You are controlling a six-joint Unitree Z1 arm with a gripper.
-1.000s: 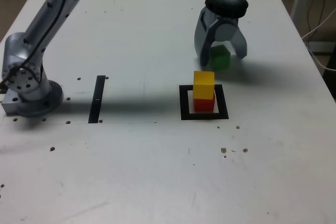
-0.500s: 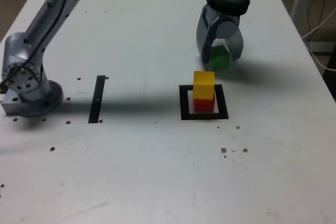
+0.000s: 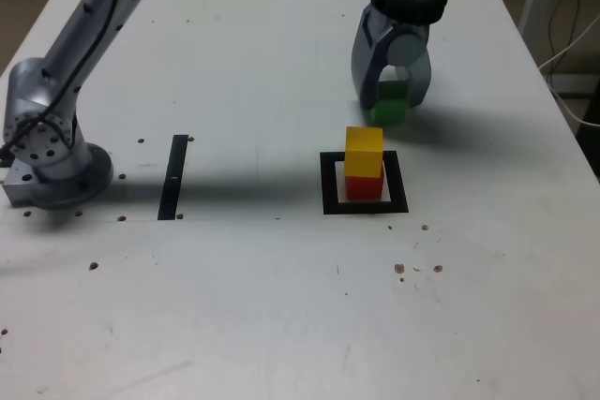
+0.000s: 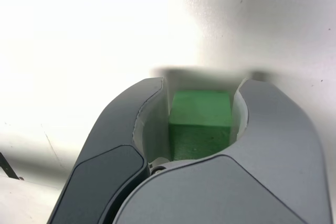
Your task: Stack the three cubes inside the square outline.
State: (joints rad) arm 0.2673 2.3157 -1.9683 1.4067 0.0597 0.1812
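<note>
Exterior view, arm reaching down, jaws (image 3: 394,108) around green cube (image 3: 389,104)

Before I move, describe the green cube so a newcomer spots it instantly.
On the white table, find the flat black square outline. Just beyond it in the exterior view, between the jaws of the grey gripper, sits the small solid green cube. Unlike the stacked yellow and red cubes, it's outside the outline.

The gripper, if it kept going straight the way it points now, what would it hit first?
Probably the tabletop, just past the green cube already between the jaws; how much gap remains is unclear.
</note>
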